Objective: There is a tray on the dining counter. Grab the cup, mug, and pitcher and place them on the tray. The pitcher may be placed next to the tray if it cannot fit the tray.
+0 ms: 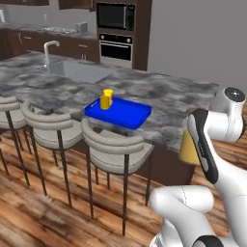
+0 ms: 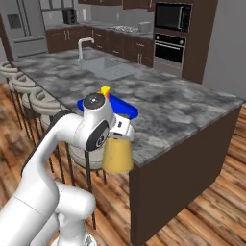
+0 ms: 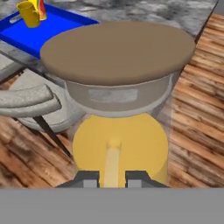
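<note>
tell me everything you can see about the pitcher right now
The pitcher has an orange-yellow body that widens toward the base, a clear neck and a broad round tan lid like cork. It hangs upright in the air, off the dining counter, beside its near end and above the wood floor. The gripper is shut on the pitcher's handle, a pale strip between its fingertips in the hand view. Nothing else touches it.

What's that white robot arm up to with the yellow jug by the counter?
The white arm's fingers grip a tapered orange-yellow pitcher with a round tan lid, held in the air beside the grey marbled dining counter. A plain yellow handled mug and a yellow cup with a red mark already stand on the flat blue tray.
</note>
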Tool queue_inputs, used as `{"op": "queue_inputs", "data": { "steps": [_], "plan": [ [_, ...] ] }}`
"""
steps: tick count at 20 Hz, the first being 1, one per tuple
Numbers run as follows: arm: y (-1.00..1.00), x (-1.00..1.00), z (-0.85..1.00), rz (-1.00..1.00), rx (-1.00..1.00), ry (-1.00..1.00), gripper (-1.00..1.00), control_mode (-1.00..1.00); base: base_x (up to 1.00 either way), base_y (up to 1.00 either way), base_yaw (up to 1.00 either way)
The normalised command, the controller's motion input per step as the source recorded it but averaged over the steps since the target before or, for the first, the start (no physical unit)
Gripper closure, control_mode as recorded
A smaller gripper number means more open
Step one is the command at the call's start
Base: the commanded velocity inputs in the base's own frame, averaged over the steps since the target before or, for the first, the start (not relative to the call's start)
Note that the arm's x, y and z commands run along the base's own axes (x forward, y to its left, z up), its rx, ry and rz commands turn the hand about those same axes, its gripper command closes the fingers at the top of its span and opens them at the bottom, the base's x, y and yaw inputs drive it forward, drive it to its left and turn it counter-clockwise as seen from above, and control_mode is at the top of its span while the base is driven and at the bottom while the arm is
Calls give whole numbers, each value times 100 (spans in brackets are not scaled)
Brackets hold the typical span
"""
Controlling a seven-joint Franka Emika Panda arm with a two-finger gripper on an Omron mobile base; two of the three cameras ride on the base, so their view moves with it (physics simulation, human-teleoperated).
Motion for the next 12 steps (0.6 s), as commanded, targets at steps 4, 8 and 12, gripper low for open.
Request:
{"op": "queue_inputs", "data": {
  "steps": [4,8,12],
  "plan": [
    [0,0,0,0,0,0,100,100,49,24,-15],
    [0,0,0,0,0,0,100,100,58,5,-12],
    [0,0,0,0,0,0,100,100,73,2,-10]
  ]
}}
